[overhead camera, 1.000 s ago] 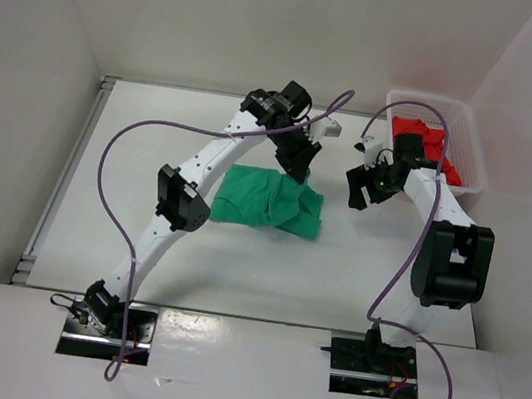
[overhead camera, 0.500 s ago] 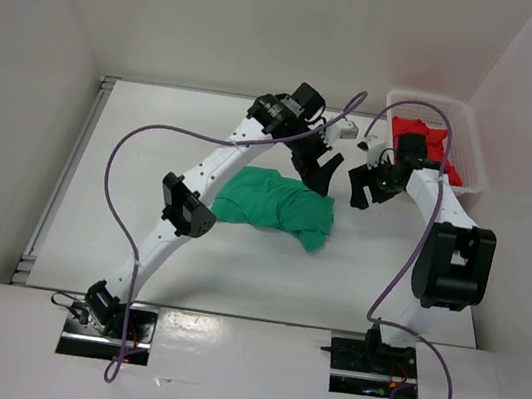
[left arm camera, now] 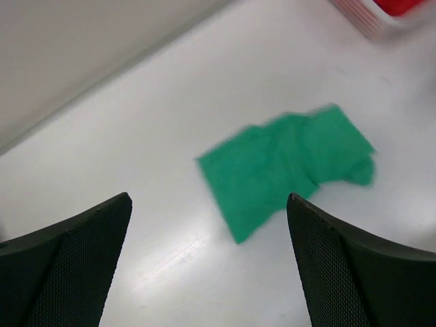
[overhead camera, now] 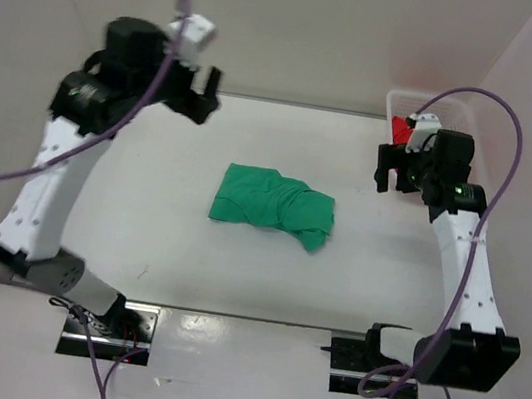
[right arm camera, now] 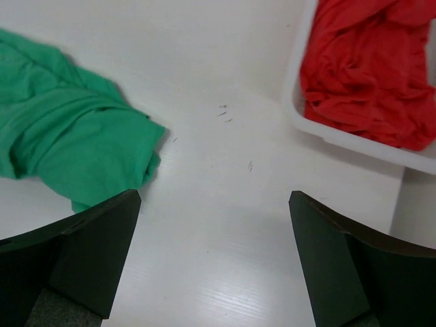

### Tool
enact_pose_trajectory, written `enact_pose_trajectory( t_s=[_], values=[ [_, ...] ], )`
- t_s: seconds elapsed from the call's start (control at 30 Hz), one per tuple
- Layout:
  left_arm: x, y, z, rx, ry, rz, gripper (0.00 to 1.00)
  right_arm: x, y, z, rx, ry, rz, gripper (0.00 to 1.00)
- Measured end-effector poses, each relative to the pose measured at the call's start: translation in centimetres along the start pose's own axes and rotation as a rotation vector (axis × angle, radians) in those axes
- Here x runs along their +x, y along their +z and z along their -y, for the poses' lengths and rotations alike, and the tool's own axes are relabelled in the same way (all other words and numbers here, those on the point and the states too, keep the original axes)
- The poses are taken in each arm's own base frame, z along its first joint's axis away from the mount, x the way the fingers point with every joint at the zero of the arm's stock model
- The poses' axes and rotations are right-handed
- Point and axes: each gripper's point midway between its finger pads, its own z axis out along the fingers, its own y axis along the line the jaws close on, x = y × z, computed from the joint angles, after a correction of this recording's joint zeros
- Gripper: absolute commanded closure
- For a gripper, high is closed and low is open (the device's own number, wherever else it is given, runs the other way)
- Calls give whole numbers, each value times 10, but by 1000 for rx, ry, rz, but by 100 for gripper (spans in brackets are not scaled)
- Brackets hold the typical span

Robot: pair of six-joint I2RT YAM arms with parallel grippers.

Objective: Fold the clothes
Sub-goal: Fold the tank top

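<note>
Both grippers hang spread and empty: left gripper (left arm camera: 208,201), right gripper (right arm camera: 214,197), each well apart from the cloth. We note the green T-shirt (overhead camera: 274,201) mid-surface (overhead camera: 164,204), a compact bundle, right corner rumpled. We judge folding near done; tidying perhaps remains.

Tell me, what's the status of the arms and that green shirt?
Left end effector open, empty, up high. Right end effector open, empty, beside the white basket. Green T-shirt lying rumpled between them, untouched. Nothing in the way.
</note>
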Motion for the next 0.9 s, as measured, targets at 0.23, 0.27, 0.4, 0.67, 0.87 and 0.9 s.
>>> enact_pose_trajectory(
  t_s=[0.23,0.27,0.4,0.67,0.87,0.9],
  values=[
    [133,-80,-81,-375,-183,-63,0,-5,-34,15,153,128,80,1],
    [156,-79,-83,-387,-207,-94,0,4,-31,17,162,141,62,1],
    [234,-73,-103,-438,-340,-230,0,48,-15,17,186,181,-44,1],
    [273,-78,-134,-436,-501,-222,0,67,-25,31,292,216,-34,1],
    [272,-76,-131,-410,-491,-210,0,53,-38,38,332,218,47,1],
    [270,-77,-130,-408,-486,-202,0,53,-37,39,332,218,45,1]
  ],
)
